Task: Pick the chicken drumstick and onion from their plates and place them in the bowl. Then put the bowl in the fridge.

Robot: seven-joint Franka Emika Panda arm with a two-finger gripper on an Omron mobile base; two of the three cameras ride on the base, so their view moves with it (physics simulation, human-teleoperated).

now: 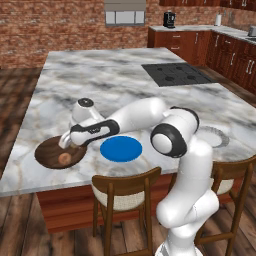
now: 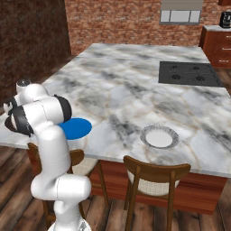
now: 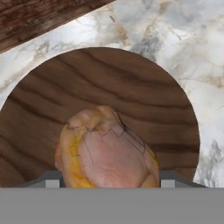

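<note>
The chicken drumstick (image 3: 107, 148), lumpy, yellowish-tan with a pinkish face, sits between the spread fingertips of the gripper (image 3: 107, 181) at 6 o'clock in the hand view, over the dark, grained wooden bowl (image 3: 131, 83); whether it is gripped cannot be told. The reddish-brown onion (image 1: 64, 158) lies in the bowl, at 9 o'clock from the blue plate (image 1: 120, 149).

A glossy white arm (image 1: 187, 200) of thick rounded segments, with black bands at the joints and a grey-capped wrist.
</note>
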